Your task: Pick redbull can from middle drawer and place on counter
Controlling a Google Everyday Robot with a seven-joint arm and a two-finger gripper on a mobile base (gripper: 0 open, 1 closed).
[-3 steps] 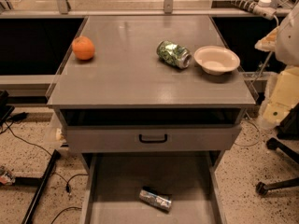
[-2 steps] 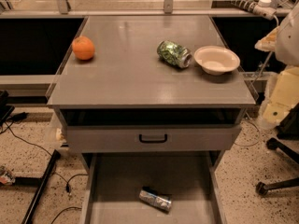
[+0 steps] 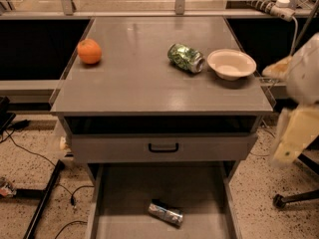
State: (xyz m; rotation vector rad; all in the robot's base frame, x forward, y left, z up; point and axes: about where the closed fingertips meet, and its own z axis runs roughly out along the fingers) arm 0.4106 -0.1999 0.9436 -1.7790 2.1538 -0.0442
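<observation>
The redbull can (image 3: pixel 166 213), slim, silver and blue, lies on its side on the floor of the middle drawer (image 3: pixel 124 203). That drawer is pulled out at the bottom of the cabinet. The grey counter (image 3: pixel 139 73) is the cabinet's top. My gripper (image 3: pixel 294 133) hangs at the right edge of the camera view, beside the cabinet's right front corner. It is higher than the counter, well above and to the right of the can, and touches nothing.
On the counter are an orange (image 3: pixel 89 51) at the left, a green patterned can (image 3: pixel 185 58) on its side and a cream bowl (image 3: pixel 231 63) at the right. A shut drawer front with a black handle (image 3: pixel 163 147) sits above the open drawer. Cables lie on the floor at the left.
</observation>
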